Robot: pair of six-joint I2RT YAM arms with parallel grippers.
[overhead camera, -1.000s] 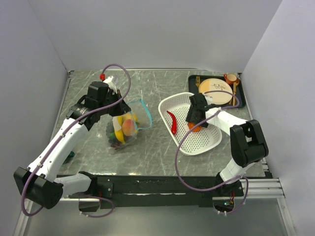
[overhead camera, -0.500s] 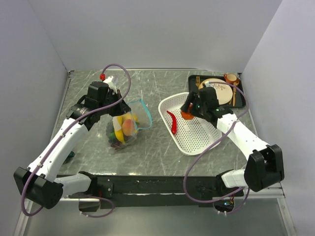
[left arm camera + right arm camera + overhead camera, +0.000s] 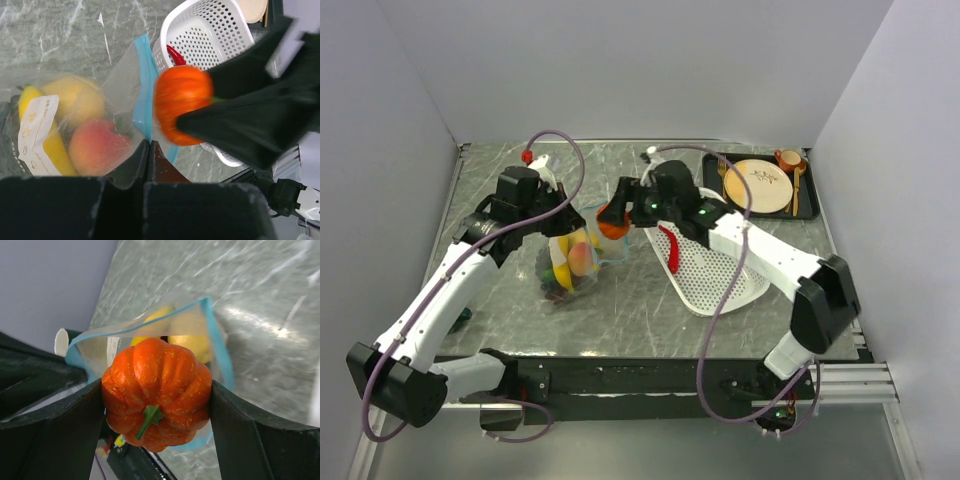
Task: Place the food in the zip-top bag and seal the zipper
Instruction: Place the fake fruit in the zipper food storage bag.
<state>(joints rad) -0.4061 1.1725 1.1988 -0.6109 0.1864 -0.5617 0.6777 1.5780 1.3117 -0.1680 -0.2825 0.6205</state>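
Observation:
The zip-top bag [image 3: 572,262] lies left of centre, holding a peach [image 3: 95,145], a lemon [image 3: 75,100], a banana [image 3: 50,152] and dark grapes [image 3: 555,281]. My left gripper [image 3: 147,145] is shut on the bag's mouth edge at the teal zipper [image 3: 144,80] and holds the mouth up. My right gripper [image 3: 157,387] is shut on an orange pumpkin [image 3: 156,390], which hangs right at the open mouth [image 3: 612,220]. The zipper [image 3: 220,342] curves around behind the pumpkin. A red chili [image 3: 669,246] lies in the white basket [image 3: 725,283].
A black tray at the back right carries a beige plate [image 3: 761,186], a small orange cup [image 3: 788,158] and cutlery. The basket sits just right of the bag. Grey walls close in the left, back and right sides of the table.
My right arm has swung left from over the basket, carrying the orange pumpkin to the bag's mouth. The left arm and the bag have stayed put.

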